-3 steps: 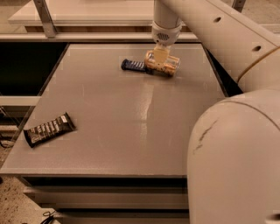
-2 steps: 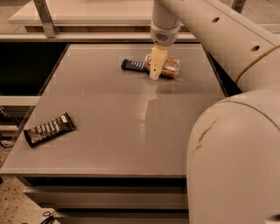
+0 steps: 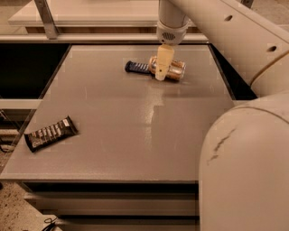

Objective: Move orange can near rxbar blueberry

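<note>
The orange can [image 3: 174, 70] lies on its side on the grey table [image 3: 135, 126], at the far middle. The rxbar blueberry [image 3: 136, 67], a small dark navy bar, lies just to the can's left, almost touching it. My gripper [image 3: 161, 72] hangs down from the cream arm [image 3: 226, 31] right at the can's left end, partly covering it. I cannot tell whether it holds the can.
A larger black-brown wrapped bar [image 3: 50, 133] lies near the table's front left corner. A pale shelf [image 3: 90, 13] runs behind the table. Dark gaps flank the table on both sides. My robot's cream body [image 3: 248, 171] fills the lower right.
The gripper, which straddled the can a second ago, now shows at the can's left end. The can and the bars have hardly moved.
</note>
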You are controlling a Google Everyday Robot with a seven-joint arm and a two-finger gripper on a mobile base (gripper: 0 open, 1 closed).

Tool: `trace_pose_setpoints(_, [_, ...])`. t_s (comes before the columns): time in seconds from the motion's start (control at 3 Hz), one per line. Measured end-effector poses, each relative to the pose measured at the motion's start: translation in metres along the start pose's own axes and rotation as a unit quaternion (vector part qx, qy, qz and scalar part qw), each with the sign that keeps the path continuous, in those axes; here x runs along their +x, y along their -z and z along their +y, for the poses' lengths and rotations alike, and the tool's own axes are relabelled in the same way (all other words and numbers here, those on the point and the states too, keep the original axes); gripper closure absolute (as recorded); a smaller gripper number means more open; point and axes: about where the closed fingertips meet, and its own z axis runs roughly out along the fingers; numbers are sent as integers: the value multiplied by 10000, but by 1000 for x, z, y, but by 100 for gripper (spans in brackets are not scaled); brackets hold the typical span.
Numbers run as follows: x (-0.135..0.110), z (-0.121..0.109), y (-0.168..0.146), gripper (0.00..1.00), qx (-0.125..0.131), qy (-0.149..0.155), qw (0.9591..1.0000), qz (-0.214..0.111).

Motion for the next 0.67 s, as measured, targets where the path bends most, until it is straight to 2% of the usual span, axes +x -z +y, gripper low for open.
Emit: trace_pose_setpoints(0.67, [-5, -8, 43, 0, 257, 81, 9990, -362])
